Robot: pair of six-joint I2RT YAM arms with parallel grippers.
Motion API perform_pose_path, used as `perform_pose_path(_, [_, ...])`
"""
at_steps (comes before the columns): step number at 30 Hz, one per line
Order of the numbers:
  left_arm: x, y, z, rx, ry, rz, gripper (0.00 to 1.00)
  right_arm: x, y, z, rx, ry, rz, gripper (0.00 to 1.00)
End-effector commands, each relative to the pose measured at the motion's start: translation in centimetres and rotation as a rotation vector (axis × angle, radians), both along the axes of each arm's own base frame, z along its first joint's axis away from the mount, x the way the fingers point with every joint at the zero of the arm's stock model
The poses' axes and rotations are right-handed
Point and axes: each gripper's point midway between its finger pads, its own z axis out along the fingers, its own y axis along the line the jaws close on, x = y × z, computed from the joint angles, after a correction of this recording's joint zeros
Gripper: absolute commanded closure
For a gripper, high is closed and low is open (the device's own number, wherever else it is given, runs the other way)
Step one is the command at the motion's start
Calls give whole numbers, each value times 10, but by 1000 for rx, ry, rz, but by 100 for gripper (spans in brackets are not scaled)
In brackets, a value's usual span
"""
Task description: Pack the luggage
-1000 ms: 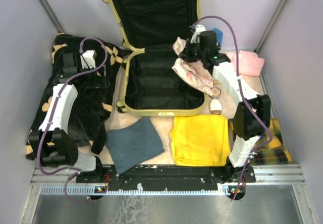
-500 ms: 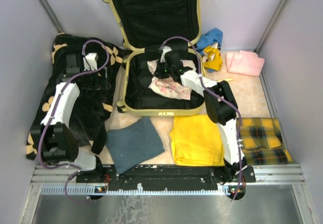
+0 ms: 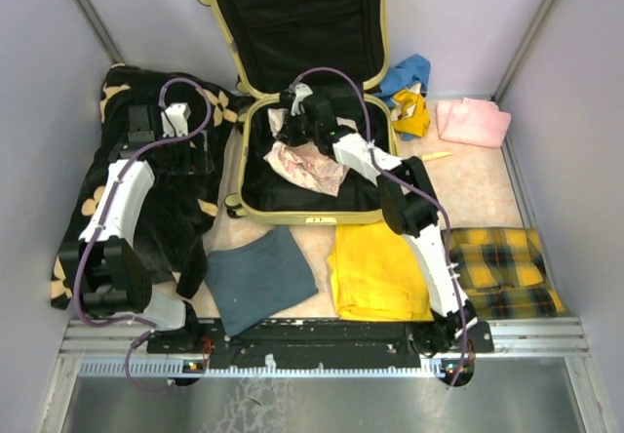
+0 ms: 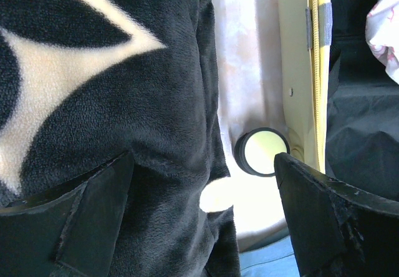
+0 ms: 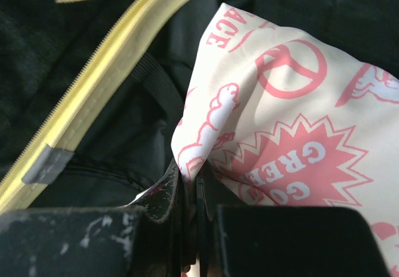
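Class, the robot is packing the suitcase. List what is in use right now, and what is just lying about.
In use: pale-yellow hard-shell suitcase; white pink-printed cloth; right gripper, shut on that cloth.
Lying about: black flowered fleece blanket; folded yellow cloth; grey-blue cloth; pink cloth; yellow plaid cloth.

Pale-yellow luggage [image 3: 255, 150], black lining; white cloth [image 5: 299, 121] printed in red; black blanket [image 4: 106, 83] with tan, seemingly floral, shapes.

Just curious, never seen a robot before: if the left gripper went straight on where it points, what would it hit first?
Probably the edge of the black blanket: the open left gripper points down at it, with a wheel of the luggage just beside. Depth is unclear.
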Motion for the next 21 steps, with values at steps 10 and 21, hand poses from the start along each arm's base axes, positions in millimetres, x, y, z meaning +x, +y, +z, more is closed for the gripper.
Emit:
perform_pose_path(10, [-12, -4, -21, -8, 60, 1, 0, -18, 67, 9, -81, -289, 282, 100])
perform_pose_path(21, [-19, -5, -13, 19, 76, -73, 0, -49, 44, 98, -113, -387, 344, 16])
